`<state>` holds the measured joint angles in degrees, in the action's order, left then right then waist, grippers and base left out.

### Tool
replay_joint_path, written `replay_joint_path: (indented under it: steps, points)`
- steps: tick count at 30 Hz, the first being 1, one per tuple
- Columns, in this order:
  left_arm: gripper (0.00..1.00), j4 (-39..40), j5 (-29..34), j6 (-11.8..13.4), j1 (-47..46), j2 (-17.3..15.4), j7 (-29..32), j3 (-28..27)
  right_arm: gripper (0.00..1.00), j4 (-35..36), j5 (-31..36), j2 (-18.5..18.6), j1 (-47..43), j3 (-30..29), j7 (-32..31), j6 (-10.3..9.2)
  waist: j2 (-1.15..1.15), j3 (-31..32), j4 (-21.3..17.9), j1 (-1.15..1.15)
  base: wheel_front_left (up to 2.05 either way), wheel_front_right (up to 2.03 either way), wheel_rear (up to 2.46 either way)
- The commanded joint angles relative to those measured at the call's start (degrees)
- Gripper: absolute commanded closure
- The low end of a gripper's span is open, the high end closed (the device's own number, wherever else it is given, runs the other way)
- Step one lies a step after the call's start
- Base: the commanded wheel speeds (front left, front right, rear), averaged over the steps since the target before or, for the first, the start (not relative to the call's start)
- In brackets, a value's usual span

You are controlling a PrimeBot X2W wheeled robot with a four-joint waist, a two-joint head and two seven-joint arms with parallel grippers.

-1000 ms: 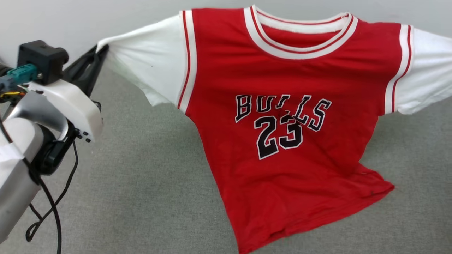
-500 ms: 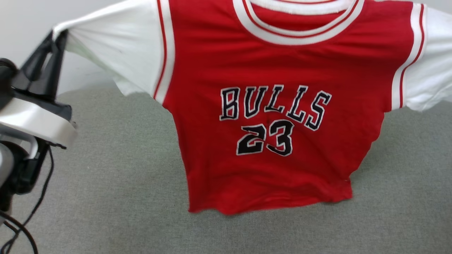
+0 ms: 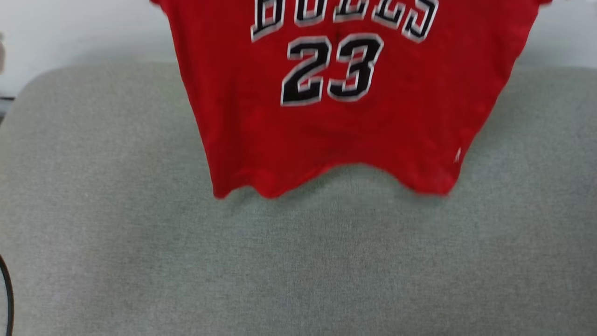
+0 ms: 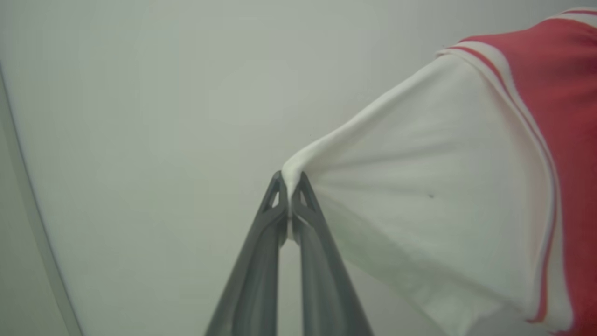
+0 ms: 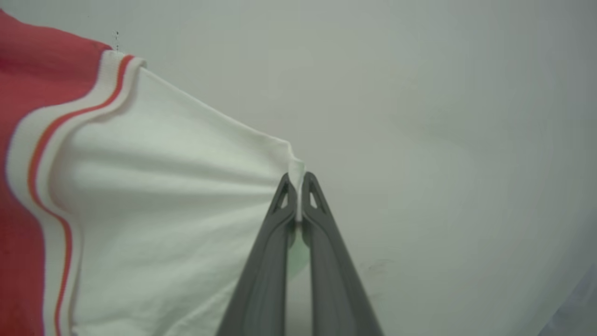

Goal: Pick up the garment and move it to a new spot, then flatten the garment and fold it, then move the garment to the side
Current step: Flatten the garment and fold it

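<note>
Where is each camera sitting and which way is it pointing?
Head view: on the head, looking forward and down at the shirt hanging over the grey cushion; a dark cable at lower left.
Left wrist view: on the left wrist, looking along the left claw, shut on a white sleeve.
Right wrist view: on the right wrist, looking along the right claw, shut on the other sleeve.
Shared: both wrist views show the shirt's red body and a pale wall.

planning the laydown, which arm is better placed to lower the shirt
Neither leads: left claw and right claw each pinch a sleeve of the shirt, which hangs roughly level over the grey pad, so probably both together.
</note>
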<state>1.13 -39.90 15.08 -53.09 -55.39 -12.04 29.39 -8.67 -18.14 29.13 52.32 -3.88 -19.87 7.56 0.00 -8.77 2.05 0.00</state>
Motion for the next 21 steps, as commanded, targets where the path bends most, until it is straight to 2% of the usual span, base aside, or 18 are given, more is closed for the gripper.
replay_joint_path:
  steps: [1, 7, 12, 15, 21]
  points:
    - [1.0, -2.36, 0.91, -0.68, -3.5, 0.86, 0.14, -0.13, 1.0, -2.01, 1.24, 0.58, 3.46, 0.26, 1.01, -0.14, 0.0, -5.1, -0.16, 0.0, 0.0, 0.0, 0.0]
    - [1.0, -10.21, 4.79, -4.86, -15.6, 4.53, -0.07, 1.54, 1.0, -9.86, 4.92, 0.62, 16.77, 3.39, 5.16, -0.13, 0.0, -12.58, -0.43, 0.0, 0.0, 0.0, 0.0]
    - [1.0, -17.46, 7.27, -7.23, -25.28, 7.64, -1.0, 1.84, 1.0, -17.67, 8.2, 0.23, 28.68, 4.24, 9.74, -0.14, 0.0, -18.23, -0.36, 0.0, 0.0, 0.0, 0.0]
    - [1.0, -22.05, 8.54, -8.21, -31.94, 10.3, -1.81, 1.53, 1.0, -22.22, 10.38, 0.46, 35.69, 5.25, 11.75, -0.14, 0.0, -21.49, -0.14, 0.0, 0.0, 0.0, 0.0]
    - [1.0, -29.71, 10.81, -9.88, -41.54, 15.5, -3.0, 0.62, 1.0, -31.58, 14.22, -1.82, 47.66, 4.82, 16.6, -0.14, 0.0, -26.9, 0.75, 0.0, 0.0, 0.0, 0.0]
